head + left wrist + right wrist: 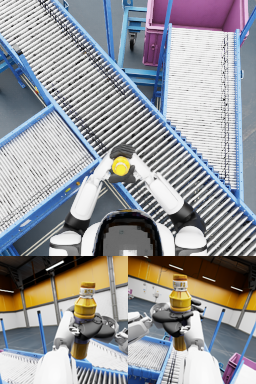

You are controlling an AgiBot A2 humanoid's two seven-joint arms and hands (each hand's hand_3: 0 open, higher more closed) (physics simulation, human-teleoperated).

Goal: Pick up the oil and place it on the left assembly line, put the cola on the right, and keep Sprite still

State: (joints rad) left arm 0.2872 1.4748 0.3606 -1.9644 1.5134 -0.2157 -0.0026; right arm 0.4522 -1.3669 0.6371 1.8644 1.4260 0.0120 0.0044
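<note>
The yellow plastic oil bottle with a gold screw cap (85, 308) is upright over the near edge of the long diagonal grey roller conveyor (100, 100). The left hand (93, 328) and the right hand (173, 319) clasp its waist from opposite sides, probably to steady it for the carry left of that conveyor. I count one bottle, two hands and three conveyors. No cola or Sprite shows.

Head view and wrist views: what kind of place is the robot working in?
Probably a warehouse or factory sorting hall: long blue-framed roller conveyors, a pink crate at one conveyor's end, and high yellow walls with strip lights.
</note>
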